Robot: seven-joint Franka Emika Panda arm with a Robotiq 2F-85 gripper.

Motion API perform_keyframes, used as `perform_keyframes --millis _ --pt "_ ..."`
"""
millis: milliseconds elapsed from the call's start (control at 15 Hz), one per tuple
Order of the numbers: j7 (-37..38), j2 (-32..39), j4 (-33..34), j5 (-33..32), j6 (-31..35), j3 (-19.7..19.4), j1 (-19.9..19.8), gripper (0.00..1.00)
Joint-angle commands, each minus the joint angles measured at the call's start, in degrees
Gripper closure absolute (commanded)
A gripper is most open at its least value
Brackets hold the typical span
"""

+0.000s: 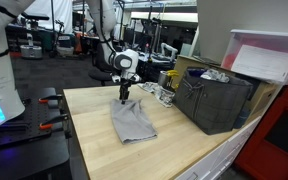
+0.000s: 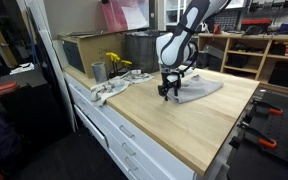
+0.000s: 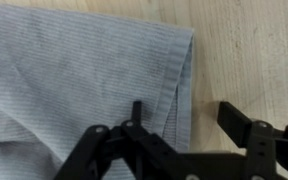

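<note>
While the gripper (image 1: 123,96) hung low over the table (image 1: 89,140), we found its jaws standing apart and holding nothing. Directly beneath it lay the grey cloth (image 1: 134,122), spread flat on the wood and apparently doubled over on itself. The tool stood at one end of the cloth and the rest stretched away from it.

In the wrist view the gripper (image 3: 184,110) straddled the cloth's (image 3: 74,70) folded edge. One finger sat over the fabric and the other over bare table (image 3: 254,50) just past the edge. We could not tell whether either fingertip actually touched the cloth.

We judged the work to be at an early stage. The tool had been placed on the edge, but nothing was pinched or lifted and the cloth lay undisturbed. The closing of the jaws, and whatever handling of the fabric came after it, was not yet done.

As for containers, a dark crate (image 1: 212,108) stood well beyond the gripper at the far edge of the table, with pale crumpled material showing above its rim. We could not make out what that material was. Nearer to the gripper (image 2: 168,93), though clearly apart from it, a metal cup (image 2: 98,71) stood in an exterior view. Its contents were hidden from us. A white rag (image 2: 108,91) lay loose beside the cup, outside any container.
</note>
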Motion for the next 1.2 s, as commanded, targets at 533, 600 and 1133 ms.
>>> perform_keyframes --millis 533,600,1133 --pt "1.25 -1.79 -0.35 -0.33 -3.94 -3.07 1.55 1.0" --pt "1.48 -2.48 -0.52 0.26 -4.27 -2.63 1.4 0.99" --pt "-0.07 -11.11 -3.54 8.18 -5.47 3.72 0.11 0.99"
